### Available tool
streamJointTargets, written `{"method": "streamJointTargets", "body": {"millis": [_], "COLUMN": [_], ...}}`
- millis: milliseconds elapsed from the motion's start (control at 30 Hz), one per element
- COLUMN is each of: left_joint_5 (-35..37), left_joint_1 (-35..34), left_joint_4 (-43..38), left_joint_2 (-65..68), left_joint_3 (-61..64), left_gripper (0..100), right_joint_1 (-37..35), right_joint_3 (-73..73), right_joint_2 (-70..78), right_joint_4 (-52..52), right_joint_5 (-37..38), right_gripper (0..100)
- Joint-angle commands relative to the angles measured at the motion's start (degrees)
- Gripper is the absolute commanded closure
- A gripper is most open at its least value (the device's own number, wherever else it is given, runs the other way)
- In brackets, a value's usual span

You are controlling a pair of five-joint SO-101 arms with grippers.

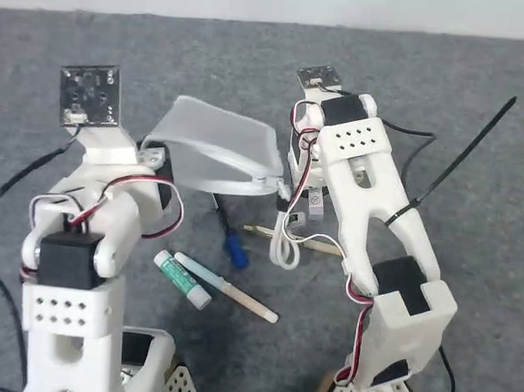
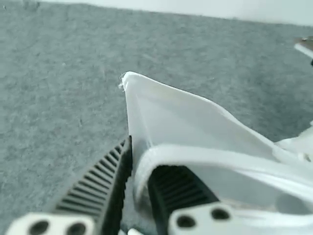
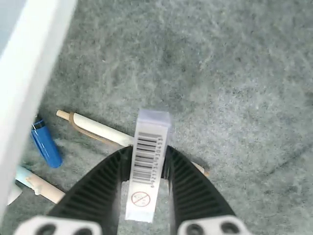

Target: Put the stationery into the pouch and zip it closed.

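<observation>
A: Which step do we have here?

B: We think it is the filling. The left gripper (image 2: 139, 166) is closed on the rim of the pouch (image 2: 195, 122) and holds it lifted above the worktop (image 1: 486, 287); the mouth looks open to us. The right gripper (image 3: 146, 159) is closed on a small white block (image 3: 151, 129) with a barcode, maybe an eraser, just beside the pouch.

A: What does the next move ask for?

B: In our judgement, the block must go over the rim and be released when it is past the edge, because the soft rim could fold and push it out. The blue pen (image 1: 235, 247), the beige pen (image 1: 317, 244), the glue stick (image 1: 180, 278) and the white pen (image 1: 231, 291) lie on the worktop, and the zip is not yet closed.

A: Do the views differ?

B: Yes. The high view gives us pouch and block side by side. The right wrist view shows the pinch on the block, with pens below it. The left wrist view shows the rim between the fingers.
</observation>
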Motion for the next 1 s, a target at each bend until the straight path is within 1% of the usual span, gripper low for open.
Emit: {"method": "streamJointTargets", "body": {"millis": [0,100,133,233,500,800,967], "left_joint_5": [-0.44,-0.18,0.97,3.6,3.6,3.69,3.69], "left_joint_1": [0.44,0.26,0.26,0.18,0.18,0.09,0.09], "left_joint_4": [0.44,2.81,3.69,4.13,1.41,1.41,1.41], "left_joint_2": [6.95,13.1,14.24,13.8,11.87,11.87,11.87], "left_joint_3": [-6.2,-8.48,-8.92,-9.01,-5.58,-5.49,-5.49], "left_gripper": [99,99,99,99,99,99,99], "right_joint_1": [0.48,0.84,1.45,2.86,2.68,2.59,-3.12], "right_joint_3": [-0.53,-0.53,-0.53,-0.53,-0.44,-0.09,4.48], "right_joint_2": [-4.53,-4.62,-4.7,-7.08,-17.89,-28.97,-37.05], "right_joint_4": [0.66,0.75,0.75,0.75,6.9,10.51,10.33], "right_joint_5": [-0.18,-0.18,-0.18,-0.18,-0.18,-0.18,-0.35], "right_gripper": [99.2,99.2,99.2,99.2,99.2,99.2,99.2]}}
